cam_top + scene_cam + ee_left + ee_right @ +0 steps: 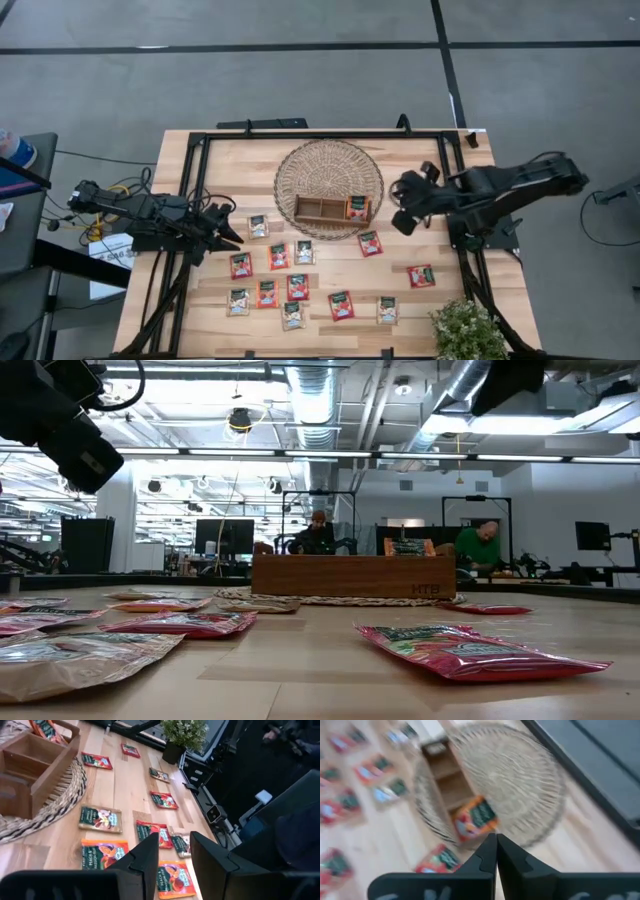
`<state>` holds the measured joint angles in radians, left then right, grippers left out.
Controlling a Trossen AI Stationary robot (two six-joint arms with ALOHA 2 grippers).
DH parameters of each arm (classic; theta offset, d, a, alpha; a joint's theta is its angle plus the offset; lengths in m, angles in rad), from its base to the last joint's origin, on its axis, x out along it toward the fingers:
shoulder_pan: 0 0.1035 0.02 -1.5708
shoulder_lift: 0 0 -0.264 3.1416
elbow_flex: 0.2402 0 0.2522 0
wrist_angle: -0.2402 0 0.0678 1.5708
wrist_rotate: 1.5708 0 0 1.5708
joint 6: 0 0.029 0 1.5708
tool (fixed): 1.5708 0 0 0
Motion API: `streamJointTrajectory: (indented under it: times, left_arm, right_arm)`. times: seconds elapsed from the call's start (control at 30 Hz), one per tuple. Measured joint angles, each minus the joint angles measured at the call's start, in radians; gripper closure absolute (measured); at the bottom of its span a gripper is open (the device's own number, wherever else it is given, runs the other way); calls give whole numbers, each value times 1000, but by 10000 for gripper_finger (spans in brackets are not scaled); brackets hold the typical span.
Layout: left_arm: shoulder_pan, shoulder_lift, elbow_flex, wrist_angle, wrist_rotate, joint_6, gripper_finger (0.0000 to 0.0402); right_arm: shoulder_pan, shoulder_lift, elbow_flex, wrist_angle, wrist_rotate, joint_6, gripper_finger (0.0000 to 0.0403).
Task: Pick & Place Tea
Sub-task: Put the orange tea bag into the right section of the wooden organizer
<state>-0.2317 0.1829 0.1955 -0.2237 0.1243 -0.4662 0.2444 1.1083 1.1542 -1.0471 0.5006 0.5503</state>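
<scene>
Several red and cream tea sachets [298, 287] lie flat on the wooden table, in front of a round woven mat [330, 165]. On the mat stands a brown wooden tray [318, 208]; one red sachet [476, 820] stands tilted in its right-hand compartment. My left gripper [175, 857] hovers open at the table's left, beside the nearest sachets, with nothing between its fingers. My right gripper [496, 852] is shut and empty, raised above the table just right of the mat and tray.
A small potted plant [465, 330] stands at the near right corner. Black frame rails [190, 190] run along the table's left, right and far edges. Bare wood lies right of the sachets [470, 270]. People sit at desks beyond the table [485, 545].
</scene>
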Motion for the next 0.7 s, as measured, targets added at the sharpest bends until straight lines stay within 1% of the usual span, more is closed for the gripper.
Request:
streamJointTrajectory:
  times: [0.03, 0.17, 0.27, 0.33, 0.43, 0.57, 0.63, 0.7]
  left_arm:
    - [0, 0, 0, 21, -15, -10, 298]
    - [1, 1, 0, 147, -134, -11, 298]
    - [0, 26, 1, 260, -176, 9, 298]
    - [0, 65, 1, 313, -186, 8, 298]
    - [0, 171, 31, 324, -197, -8, 298]
    - [0, 383, 118, 314, -208, -45, 298]
    - [0, 495, 183, 255, -211, -70, 298]
    - [0, 604, 257, 145, -205, -101, 298]
  right_arm:
    - [3, -38, -42, 53, -13, 0, 399]
    - [20, -176, -197, 237, -57, -2, 402]
    - [34, -268, -306, 360, -96, 0, 402]
    - [43, -329, -375, 443, -117, 4, 402]
    - [55, -406, -464, 570, -128, 10, 401]
    - [62, -493, -550, 677, -127, 10, 402]
    - [63, -527, -577, 711, -127, 8, 402]
    - [63, -553, -603, 746, -127, -9, 402]
